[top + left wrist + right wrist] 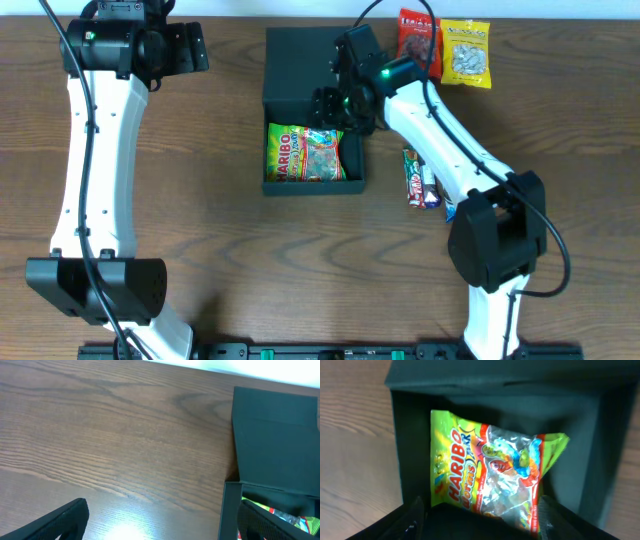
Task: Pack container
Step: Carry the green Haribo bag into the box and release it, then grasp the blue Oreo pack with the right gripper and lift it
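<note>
The dark charcoal container (pixel 295 70) lies at the table's middle back with its flap lid open away from me. A green Haribo gummy bag (pixel 305 155) lies flat inside its base. My right gripper (pixel 335 105) hovers over the box's far side. In the right wrist view its fingers (pixel 480 522) are wide open and empty above the bag (pixel 490 470), within the box walls (pixel 410 435). My left gripper (pixel 185 48) is at the back left, away from the box. It is open and empty (pixel 165 530) over bare wood, with the container (pixel 275 435) at its right.
A red snack packet (pixel 418 35) and a yellow snack packet (pixel 466 52) lie at the back right. Two dark candy bars (pixel 418 178) and a small blue packet (pixel 448 207) lie right of the box, beside the right arm. The table is brown wood.
</note>
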### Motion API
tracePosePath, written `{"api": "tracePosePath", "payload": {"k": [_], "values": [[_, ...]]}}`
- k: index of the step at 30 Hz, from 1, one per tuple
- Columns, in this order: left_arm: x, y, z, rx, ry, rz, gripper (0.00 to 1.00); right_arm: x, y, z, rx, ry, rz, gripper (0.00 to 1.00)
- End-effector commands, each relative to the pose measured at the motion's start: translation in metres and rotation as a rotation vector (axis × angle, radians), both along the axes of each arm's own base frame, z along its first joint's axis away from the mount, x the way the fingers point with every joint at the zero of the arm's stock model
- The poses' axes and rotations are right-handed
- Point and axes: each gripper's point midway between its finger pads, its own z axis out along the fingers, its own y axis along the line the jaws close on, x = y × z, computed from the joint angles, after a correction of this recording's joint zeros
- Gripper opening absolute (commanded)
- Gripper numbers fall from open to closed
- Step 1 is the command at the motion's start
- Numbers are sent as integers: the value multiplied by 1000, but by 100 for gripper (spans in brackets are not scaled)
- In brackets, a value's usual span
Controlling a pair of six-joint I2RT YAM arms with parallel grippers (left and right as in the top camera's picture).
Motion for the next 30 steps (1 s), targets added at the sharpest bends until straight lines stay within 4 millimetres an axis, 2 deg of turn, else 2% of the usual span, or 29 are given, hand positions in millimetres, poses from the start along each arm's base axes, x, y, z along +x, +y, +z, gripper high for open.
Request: {"api": "tracePosePath", "payload": {"k": [1,3,4,6,9,13,17,22,25,28,30], "values": [[-5,1,9,7,-15,-13,95,14,-6,37,20,-105,20,66],[-5,-1,9,-1,-14,-20,95,10,-5,37,6,-118,65,56],[-5,-3,9,-11,-14,-27,95,7,-3,33,-9,-124,106,36],[-5,-4,9,-12,-14,-28,95,-1,5,19,-37,-132,187,4],[-5,-4,9,-12,-14,-28,95,-9,9,-1,-62,-100,217,2],[-6,-4,8,-12,-13,-28,95,-14,12,-37,-113,-50,260,1],[-6,-4,8,-12,-10,-28,95,-13,4,-70,-198,-9,252,1],[-6,-4,8,-12,-9,-28,95,-12,-9,-101,-299,22,239,1],[-7,-4,7,-12,-6,-28,95,-15,-10,-118,-316,50,252,2],[-7,-4,7,-12,-5,-28,95,-16,-10,-122,-318,57,253,1],[-7,-4,7,-12,-6,-28,95,-12,-5,-106,-288,32,253,1]]}}
